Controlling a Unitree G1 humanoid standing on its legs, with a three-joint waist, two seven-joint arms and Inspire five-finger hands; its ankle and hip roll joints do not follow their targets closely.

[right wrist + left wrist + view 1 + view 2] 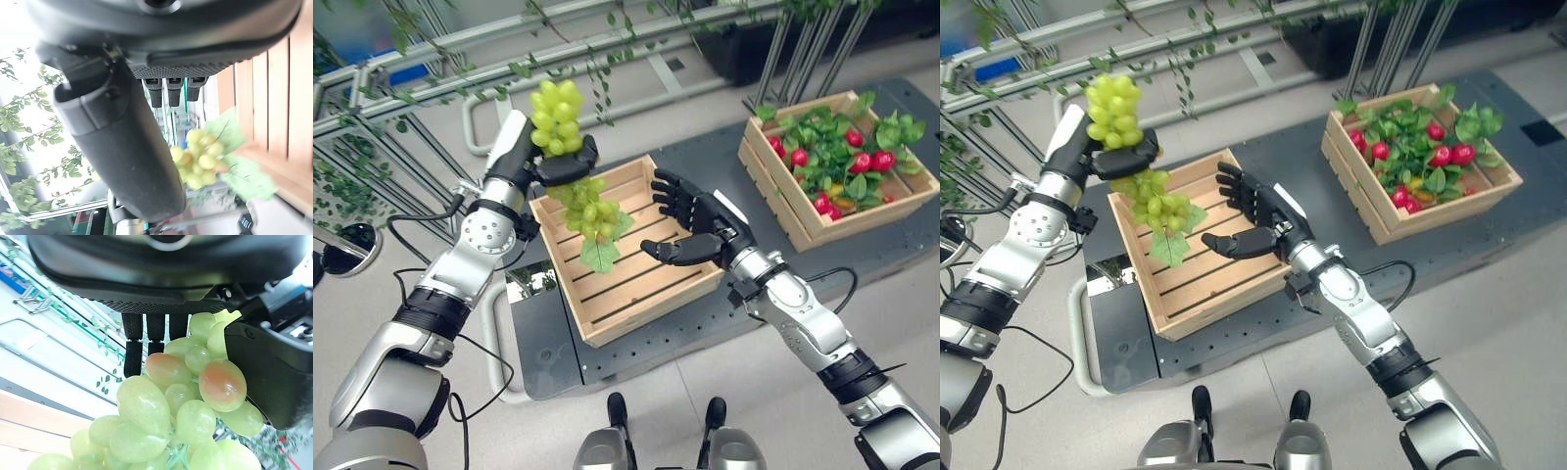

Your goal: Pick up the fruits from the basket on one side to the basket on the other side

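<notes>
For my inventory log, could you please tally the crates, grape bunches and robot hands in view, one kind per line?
Wooden crates: 2, the near crate and the far crate holding red fruit.
Green grape bunches: 1.
Robot hands: 2, left robot hand and right robot hand.
Total: 5.

Glossy smooth grapes [579, 201] above a matt slatted-wood crate [636, 284].
</notes>
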